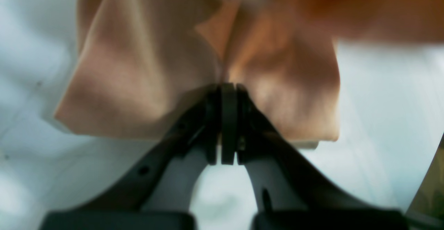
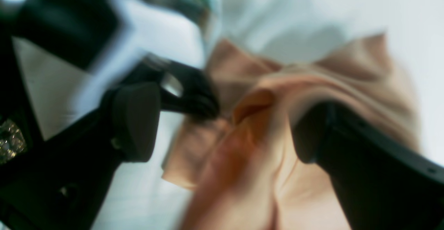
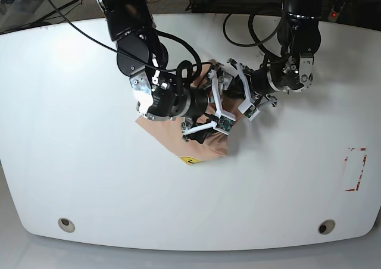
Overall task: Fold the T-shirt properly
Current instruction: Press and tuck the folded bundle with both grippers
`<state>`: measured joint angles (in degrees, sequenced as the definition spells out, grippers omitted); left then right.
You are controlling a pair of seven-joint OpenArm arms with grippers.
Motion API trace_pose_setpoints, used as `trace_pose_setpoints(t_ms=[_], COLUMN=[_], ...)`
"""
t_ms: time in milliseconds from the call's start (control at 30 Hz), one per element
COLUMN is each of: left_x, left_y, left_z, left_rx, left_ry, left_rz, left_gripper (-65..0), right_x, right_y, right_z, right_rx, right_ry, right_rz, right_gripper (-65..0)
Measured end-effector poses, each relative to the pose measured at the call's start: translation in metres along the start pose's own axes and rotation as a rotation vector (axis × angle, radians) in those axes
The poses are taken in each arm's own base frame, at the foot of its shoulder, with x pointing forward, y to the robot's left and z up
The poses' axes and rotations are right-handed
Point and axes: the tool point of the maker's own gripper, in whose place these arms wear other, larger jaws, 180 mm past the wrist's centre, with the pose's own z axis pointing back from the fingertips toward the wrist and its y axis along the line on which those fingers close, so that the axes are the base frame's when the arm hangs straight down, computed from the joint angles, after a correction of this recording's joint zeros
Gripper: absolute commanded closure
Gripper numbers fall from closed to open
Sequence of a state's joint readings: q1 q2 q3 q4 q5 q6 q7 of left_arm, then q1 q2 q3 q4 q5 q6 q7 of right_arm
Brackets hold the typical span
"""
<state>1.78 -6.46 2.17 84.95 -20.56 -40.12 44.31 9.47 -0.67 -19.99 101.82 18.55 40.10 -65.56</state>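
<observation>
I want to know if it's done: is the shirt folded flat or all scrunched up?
Scrunched: the T-shirt sits bunched between both arms, not flat.

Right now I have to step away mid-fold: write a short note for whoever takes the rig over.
Left gripper: shut on a bunch of the T-shirt, cloth gathered right at its tips.
Right gripper: open, jaws spread wide with cloth lying between them; not gripping.
The T-shirt is a crumpled heap mid-table, mostly hidden under both arms; the smiley print peeks out at the near edge.
Done: nothing tidy; no flat fold shows.
Left: spread the shirt flat, then make the folds. Wrist views are blurred, so check the grip before pulling.
</observation>
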Motion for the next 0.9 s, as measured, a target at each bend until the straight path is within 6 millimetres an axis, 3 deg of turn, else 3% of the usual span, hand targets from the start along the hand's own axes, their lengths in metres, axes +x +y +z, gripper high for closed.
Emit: trace_pose_setpoints(t_ms=[200, 433, 600, 733, 900], left_x=[0.0, 0.001, 0.017, 0.03, 0.021], left_y=[0.023, 0.036, 0.051, 0.054, 0.067], left_z=[0.013, 0.022, 0.043, 0.055, 0.075], left_rx=[0.064, 0.103, 0.175, 0.203, 0.269], left_ry=[-0.022, -0.047, -0.097, -0.144, -0.135], left_rz=[0.04, 0.074, 0.049, 0.035, 0.046], left_gripper=[0.0, 0.0, 0.0, 0.0, 0.0], right_x=[-0.008, -0.02, -0.036, -0.046, -0.052], right_y=[-0.015, -0.007, -0.022, -0.033, -0.051], right_z=[0.026, 0.04, 0.048, 0.04, 0.023], right_rx=[-0.093, -0.118, -0.169, -0.159, -0.135], right_ry=[-0.041, -0.065, -0.038, -0.019, 0.009], right_rz=[-0.071, -0.133, -0.175, -0.214, -0.252], right_gripper=[-54.4, -54.4, -54.4, -54.4, -54.4])
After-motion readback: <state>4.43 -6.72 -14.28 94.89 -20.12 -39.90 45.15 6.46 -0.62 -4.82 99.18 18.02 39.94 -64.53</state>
